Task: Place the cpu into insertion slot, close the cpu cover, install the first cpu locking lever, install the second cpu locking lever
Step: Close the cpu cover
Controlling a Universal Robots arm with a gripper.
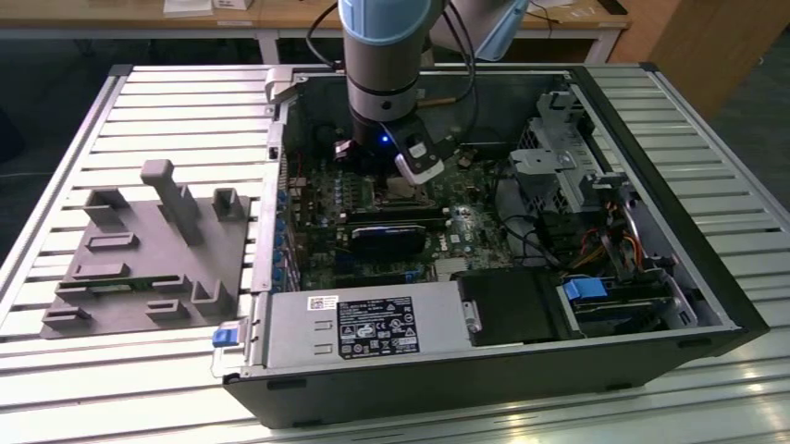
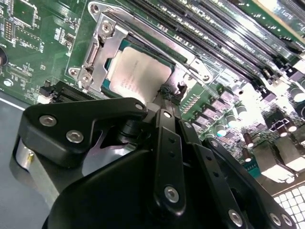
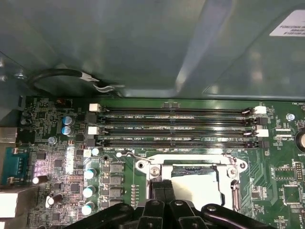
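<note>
The cpu (image 2: 140, 76) lies flat in the insertion slot (image 1: 398, 192) on the green board, its pale silver top showing. The cpu cover (image 2: 102, 47), a silver frame, lies down around the chip and shows again in the first wrist view (image 3: 190, 167). A thin wire lever (image 2: 193, 62) runs along one side of the cover, and its hooked end (image 3: 128, 153) sits at a corner. My gripper (image 2: 167, 93) is shut, its black fingertips pressed together at the cover's edge right beside the chip. From the exterior view the gripper (image 1: 413, 174) hangs just over the slot inside the case.
Long black memory slots (image 3: 176, 129) run beside the socket. The case walls (image 1: 277, 139) surround the board, with a power supply (image 1: 358, 328) at the front and a drive cage (image 1: 556, 176) on the exterior view's right. A grey fixture (image 1: 148, 250) stands on the slatted table outside.
</note>
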